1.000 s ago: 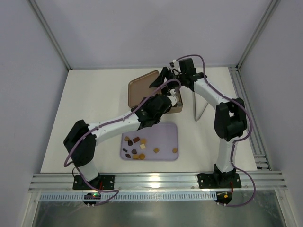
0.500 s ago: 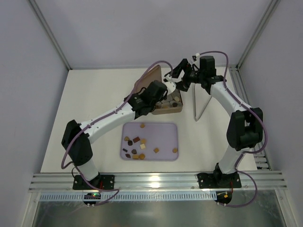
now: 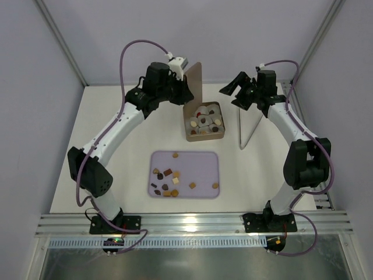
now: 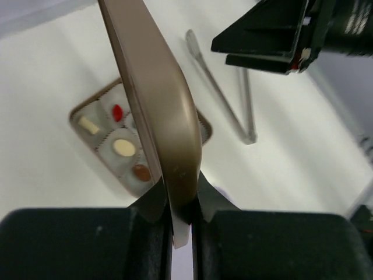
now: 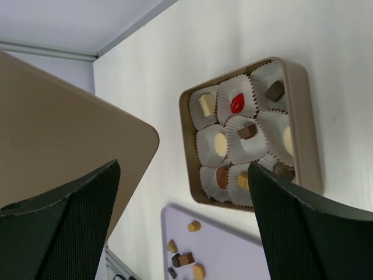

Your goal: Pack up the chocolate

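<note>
Table (image 3: 116, 146) scene, packing under way: a tray (image 3: 204, 160) lies at 6 o'clock of the tin (image 3: 222, 123). Lid (image 3: 195, 81) stands upright at 11 o'clock of the tin, pinched by its edge in the left gripper (image 4: 182, 197). Right gripper (image 3: 232, 86) hangs at 2 o'clock, jaws apart, empty. Chocolate (image 5: 236, 103) sits in the tin's cups (image 5: 205, 153); more lies loose on the tray. Closing well likely means tipping the lid flat, squaring its corners over the rim, then lowering evenly.
</note>
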Tool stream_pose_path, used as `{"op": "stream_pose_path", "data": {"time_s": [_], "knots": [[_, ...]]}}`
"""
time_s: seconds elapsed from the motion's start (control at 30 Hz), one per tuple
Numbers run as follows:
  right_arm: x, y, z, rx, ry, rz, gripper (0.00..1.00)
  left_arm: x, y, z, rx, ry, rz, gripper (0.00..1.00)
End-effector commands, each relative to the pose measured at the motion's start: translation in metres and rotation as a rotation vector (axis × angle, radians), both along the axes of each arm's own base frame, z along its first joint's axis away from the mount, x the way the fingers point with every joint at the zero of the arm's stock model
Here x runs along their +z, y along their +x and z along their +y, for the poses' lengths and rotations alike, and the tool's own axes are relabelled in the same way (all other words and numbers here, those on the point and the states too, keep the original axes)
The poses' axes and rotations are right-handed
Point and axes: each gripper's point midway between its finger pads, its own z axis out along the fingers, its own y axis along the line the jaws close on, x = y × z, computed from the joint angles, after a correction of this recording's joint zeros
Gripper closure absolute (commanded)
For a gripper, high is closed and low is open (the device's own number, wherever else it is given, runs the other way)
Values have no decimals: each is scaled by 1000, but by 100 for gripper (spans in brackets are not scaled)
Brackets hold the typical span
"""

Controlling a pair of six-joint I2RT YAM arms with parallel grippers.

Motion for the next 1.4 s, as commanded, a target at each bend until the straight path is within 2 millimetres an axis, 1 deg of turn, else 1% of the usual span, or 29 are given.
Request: {"op": "stream_pose_path", "data": {"time_s": [0.0,0.03,0.07,0.1,0.13,0.17,0.2,0.23,0.27,0.3,0.33,0.37,0.4,0.43,0.47,0.57,0.6,0.7,0.87,0.9,0.93,0.97,1.13,1.23,1.37], "knots": [[0,7,-14,-27,-110,-78,11,22,-9,-32,-148,-343,181,100],[0,9,-13,-20,-109,-91,10,19,-7,-36,-168,-377,206,100],[-3,10,-12,-14,-110,-91,11,19,-10,-40,-187,-440,279,100],[-5,11,-12,-6,-118,-99,11,26,-2,-40,-206,-488,261,100],[-5,12,-11,0,-120,-101,11,16,4,-43,-211,-513,302,100],[-12,13,-10,8,-120,-89,11,15,3,-45,-243,-541,333,100],[-13,14,-11,11,-126,-93,11,19,8,-48,-250,-589,350,100],[-15,15,-12,10,-130,-91,11,14,12,-46,-247,-603,379,100],[-16,15,-11,12,-133,-91,11,6,18,-48,-260,-621,393,100],[-19,16,-12,10,-137,-88,11,4,20,-48,-271,-642,418,100],[-20,17,-12,11,-140,-91,11,7,26,-45,-276,-682,424,100],[-23,18,-14,9,-141,-88,11,-5,33,-45,-271,-698,463,100],[-27,19,-13,12,-140,-81,11,-8,31,-46,-292,-711,490,100],[-30,20,-14,11,-145,-78,11,-9,37,-42,-290,-742,503,100],[-32,21,-14,12,-146,-74,11,-19,42,-41,-283,-749,529,100],[-42,23,-14,13,-148,-64,11,-27,44,-39,-306,-768,576,100],[-46,25,-14,14,-147,-55,11,-37,46,-39,-309,-767,602,100],[-52,27,-13,14,-146,-48,11,-50,50,-35,-311,-773,637,100],[-65,31,-13,11,-146,-27,11,-64,48,-33,-347,-771,688,100],[-65,32,-13,11,-143,-30,11,-72,50,-33,-345,-768,706,100],[-71,32,-14,11,-145,-17,11,-74,48,-32,-357,-765,715,100],[-72,33,-12,14,-140,-21,11,-77,48,-33,-362,-763,726,100],[-77,36,-10,14,-122,-29,10,-104,49,-32,-346,-748,787,100],[-82,37,-6,33,-107,-26,10,-114,50,-29,-346,-743,801,100],[-87,37,-1,51,-94,-24,10,-122,52,-25,-336,-743,817,100]]}}
